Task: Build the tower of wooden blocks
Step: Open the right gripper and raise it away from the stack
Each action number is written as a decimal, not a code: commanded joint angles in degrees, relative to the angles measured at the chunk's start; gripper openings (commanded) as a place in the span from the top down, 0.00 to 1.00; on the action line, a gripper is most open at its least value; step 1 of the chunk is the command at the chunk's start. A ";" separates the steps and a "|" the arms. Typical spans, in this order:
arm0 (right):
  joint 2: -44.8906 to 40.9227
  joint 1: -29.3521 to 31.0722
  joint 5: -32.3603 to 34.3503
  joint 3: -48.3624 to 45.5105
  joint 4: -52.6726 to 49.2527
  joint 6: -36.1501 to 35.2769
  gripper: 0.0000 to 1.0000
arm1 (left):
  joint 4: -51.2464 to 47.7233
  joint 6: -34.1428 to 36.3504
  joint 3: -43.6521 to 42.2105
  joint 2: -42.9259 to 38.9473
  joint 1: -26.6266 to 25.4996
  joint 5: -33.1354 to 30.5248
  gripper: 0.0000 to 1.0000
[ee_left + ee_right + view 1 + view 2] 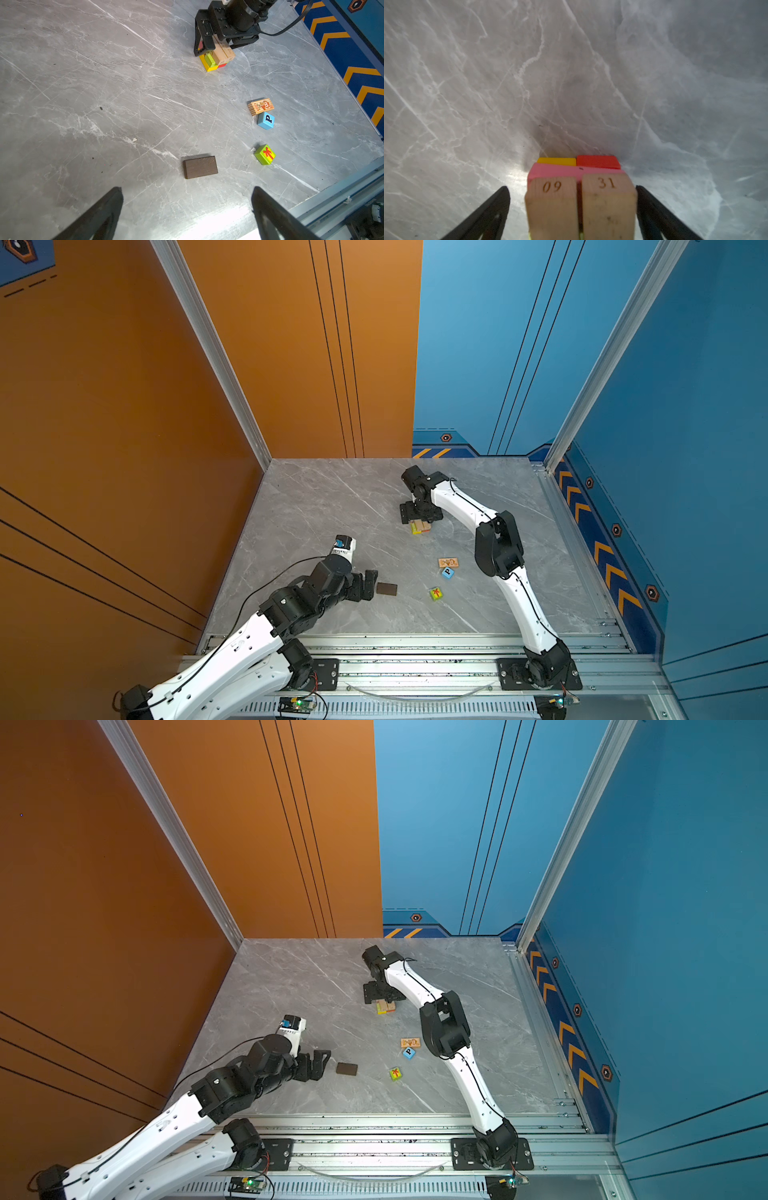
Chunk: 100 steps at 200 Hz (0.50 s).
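The right claw (572, 186) is spread around the tan blocks (608, 207) on top of the tower (209, 65). The left claw (187, 187) is spread too. These look light, hard and smooth; pinch the flat sides.

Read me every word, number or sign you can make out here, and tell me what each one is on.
"09": on the end of a tan block.
"31": on the neighbouring tan block.
"P": on the blue cube.
Too small to read: the print on the picture block.
No text: the green cube, only a red figure.
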 commanded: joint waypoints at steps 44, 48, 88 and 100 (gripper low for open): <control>-17.98 0.96 2.25 -9.92 1.11 -1.56 0.01 | -1.66 -1.39 2.32 -1.82 -1.70 -0.17 0.02; -19.08 0.98 2.43 -11.12 1.53 -1.48 0.01 | -1.73 -1.59 2.29 -1.83 -2.09 -0.36 0.02; -30.83 0.99 4.35 -25.24 5.12 -0.74 0.00 | -2.53 -3.82 3.47 -1.61 -8.77 -4.66 0.02; -33.54 0.86 5.41 -29.64 5.35 -0.70 0.00 | -2.59 -4.67 3.48 -1.79 -11.37 -6.37 0.02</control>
